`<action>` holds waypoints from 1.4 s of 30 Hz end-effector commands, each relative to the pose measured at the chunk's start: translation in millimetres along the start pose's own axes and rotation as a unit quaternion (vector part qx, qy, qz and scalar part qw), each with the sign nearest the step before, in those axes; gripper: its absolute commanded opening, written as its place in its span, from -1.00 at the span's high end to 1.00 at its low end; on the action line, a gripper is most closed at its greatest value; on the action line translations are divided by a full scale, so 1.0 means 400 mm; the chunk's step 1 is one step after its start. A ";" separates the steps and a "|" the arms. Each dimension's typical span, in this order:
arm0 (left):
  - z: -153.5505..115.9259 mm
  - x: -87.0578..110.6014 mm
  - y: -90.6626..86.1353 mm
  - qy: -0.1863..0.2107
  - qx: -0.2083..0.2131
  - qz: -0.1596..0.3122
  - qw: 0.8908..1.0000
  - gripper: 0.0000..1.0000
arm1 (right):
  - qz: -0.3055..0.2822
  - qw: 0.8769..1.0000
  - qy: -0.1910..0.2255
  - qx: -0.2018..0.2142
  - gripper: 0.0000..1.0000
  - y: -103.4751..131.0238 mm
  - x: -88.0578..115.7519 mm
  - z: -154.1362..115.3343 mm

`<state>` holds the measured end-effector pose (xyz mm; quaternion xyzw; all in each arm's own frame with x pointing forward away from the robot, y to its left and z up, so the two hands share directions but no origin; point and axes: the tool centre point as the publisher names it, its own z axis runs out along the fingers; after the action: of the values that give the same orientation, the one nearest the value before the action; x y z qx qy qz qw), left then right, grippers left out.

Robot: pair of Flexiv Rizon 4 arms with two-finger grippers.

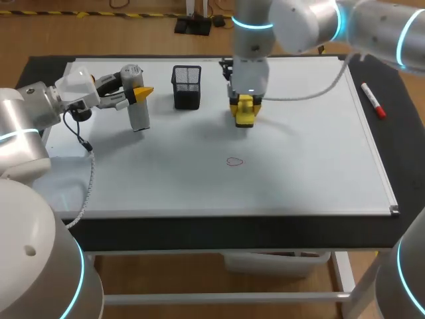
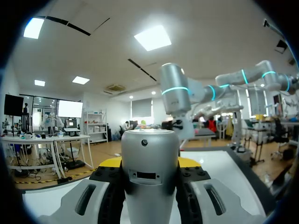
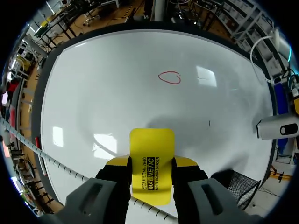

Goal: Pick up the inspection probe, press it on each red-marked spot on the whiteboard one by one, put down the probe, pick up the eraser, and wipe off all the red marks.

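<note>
A whiteboard [image 1: 299, 173] lies flat under me and covers nearly the whole black table [image 1: 199, 229]. Its white surface is glossy, with patches of ceiling light reflected in it. One small red ring [image 1: 234, 161] is drawn toward the near edge, close to the middle. A black mesh cup [image 1: 186, 86] stands on the far part of the board. A red-capped marker [image 1: 372, 100] lies on the dark strip past the board's right side.

My left pincer [image 1: 138, 93] is clamped on the grey inspection probe [image 1: 136, 100], which stands upright at the board's left end, just beside the mesh cup. I cannot tell whether its lower end touches the surface. In the left wrist view the probe [image 2: 149, 172] fills the space between my fingers [image 2: 108, 179].

My right pincer [image 1: 245, 107] grips the yellow eraser [image 1: 245, 114], over the board on the other side of the cup. In the right wrist view the eraser [image 3: 151, 158] juts out from between my yellow tips, and the red ring [image 3: 169, 77] is well ahead of it.
</note>
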<state>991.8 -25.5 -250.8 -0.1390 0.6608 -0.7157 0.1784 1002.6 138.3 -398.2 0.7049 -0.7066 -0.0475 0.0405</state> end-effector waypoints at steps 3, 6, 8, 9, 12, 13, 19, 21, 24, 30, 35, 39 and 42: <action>-0.001 -0.001 -0.004 0.001 -0.001 -0.001 1.000 1.00 | -0.004 1.000 0.026 -0.005 1.00 -0.016 -0.042 0.008; -0.001 -0.001 -0.004 0.001 -0.001 -0.001 1.000 1.00 | -0.006 1.000 0.026 -0.006 1.00 -0.018 -0.046 0.013; -0.001 -0.001 -0.004 0.001 -0.001 -0.001 1.000 1.00 | -0.008 1.000 0.029 -0.008 1.00 -0.024 -0.046 0.018; -0.001 -0.001 -0.004 0.001 -0.001 -0.001 1.000 1.00 | -0.010 0.999 0.031 -0.008 1.00 -0.027 -0.045 0.019; -0.001 -0.001 -0.004 0.001 -0.001 -0.001 1.000 1.00 | -0.017 0.999 0.036 -0.010 1.00 -0.037 -0.048 0.024; -0.001 -0.001 -0.004 0.001 -0.001 -0.001 1.000 1.00 | -0.020 0.999 0.037 -0.011 1.00 -0.040 -0.049 0.026; -0.001 -0.001 -0.004 0.001 -0.001 -0.001 1.000 1.00 | -0.023 0.999 0.031 -0.015 1.00 -0.057 -0.051 0.040; -0.001 -0.001 -0.004 0.001 -0.001 -0.001 1.000 1.00 | -0.023 0.999 0.029 -0.015 1.00 -0.058 -0.050 0.041; -0.001 -0.001 -0.004 0.001 -0.001 -0.001 1.000 1.00 | -0.023 0.999 0.027 -0.015 1.00 -0.060 -0.046 0.047; -0.001 -0.001 -0.004 0.001 -0.001 -0.001 1.000 1.00 | -0.020 0.999 0.025 -0.019 1.00 -0.071 -0.036 0.058; -0.001 -0.001 -0.004 0.001 -0.001 -0.001 1.000 1.00 | -0.020 0.999 0.027 -0.018 1.00 -0.074 -0.033 0.064; -0.001 -0.001 -0.004 0.001 -0.001 -0.001 1.000 1.00 | -0.018 0.999 0.028 -0.016 1.00 -0.076 -0.030 0.071; -0.001 -0.001 -0.004 0.001 -0.001 -0.001 1.000 1.00 | -0.015 0.999 0.031 -0.013 1.00 -0.076 -0.027 0.074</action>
<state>991.7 -25.4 -250.8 -0.1389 0.6609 -0.7157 0.1784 1027.5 150.3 -428.0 0.7165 -0.6930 -0.0401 0.0694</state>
